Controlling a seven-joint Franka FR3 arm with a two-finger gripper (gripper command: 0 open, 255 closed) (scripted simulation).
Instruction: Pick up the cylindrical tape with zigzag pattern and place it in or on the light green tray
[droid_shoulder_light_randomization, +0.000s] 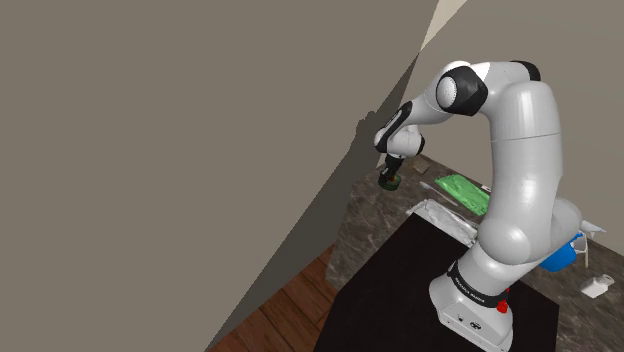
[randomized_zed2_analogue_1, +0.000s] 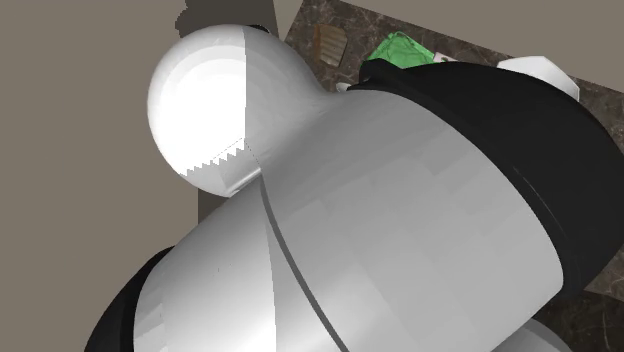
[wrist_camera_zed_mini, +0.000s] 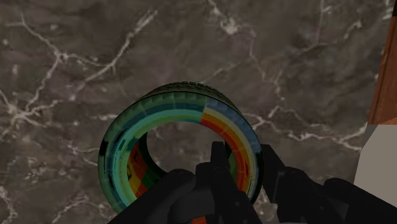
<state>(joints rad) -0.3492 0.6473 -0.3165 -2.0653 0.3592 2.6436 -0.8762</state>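
White arm (randomized_zed2_analogue_1: 380, 220) up close, green tray (randomized_zed2_analogue_1: 400, 50) behind on marble top (randomized_zed2_analogue_1: 470, 28), poss. brown box (randomized_zed2_analogue_1: 328, 42) beside

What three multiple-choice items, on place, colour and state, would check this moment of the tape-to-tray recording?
1. Where is the tape roll? A. at the gripper, apart from the tray B. inside the tray C. on a shelf
2. What colour is the tray? A. red B. blue C. green
3. How is the gripper? A. open around nothing B. shut on the roll's wall C. shut on nothing
Answers: 1 A, in the shoulder view the roll is at the gripper, to that view's left of the tray. 2 C, it is drawn bright green. 3 B, one finger sits inside the ring and one outside, clasping the wall.
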